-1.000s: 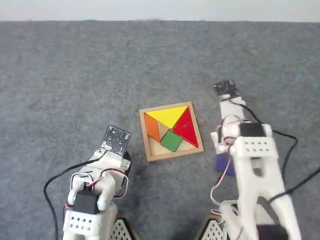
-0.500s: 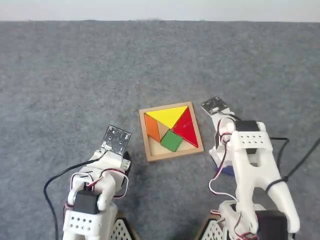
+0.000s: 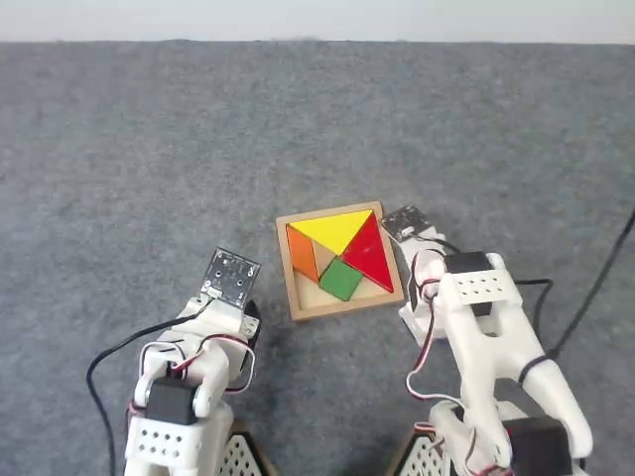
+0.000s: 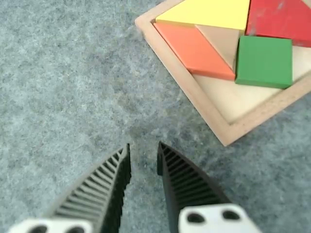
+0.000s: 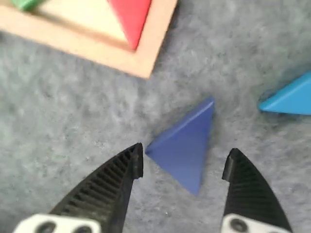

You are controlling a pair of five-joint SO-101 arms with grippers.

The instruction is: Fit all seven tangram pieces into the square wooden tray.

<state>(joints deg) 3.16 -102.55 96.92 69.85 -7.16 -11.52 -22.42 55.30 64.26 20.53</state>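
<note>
Left gripper (image 4: pixel 143 170): low over the table (image 3: pixel 149 149), short of the tray's left near corner; fingers drawn close with a narrow gap, holding nothing. Tray (image 3: pixel 337 302): square, wooden, mid-table, turned a little askew. Inside it lie an orange piece (image 3: pixel 302 253) by the left rim, a yellow triangle (image 3: pixel 332 230) along the far rim, a green square (image 3: pixel 340 280) near the middle and a red triangle (image 3: pixel 372 256) along the right rim. There is bare wood along the near rim. Right gripper (image 5: pixel 184 162): just off the tray's right near corner, fingers spread wide to either side of the blue triangle (image 5: pixel 187 145), not yet touching it. Blue triangle: flat on the table, close to that corner but clear of the rim. It is probably light, stiff painted wood, thin and smooth-faced, so apt to slip or swivel. Best pinched low across its width, edge to edge, not by a point. Pale blue piece (image 5: pixel 289 97): on the table beyond it, apart.
</note>
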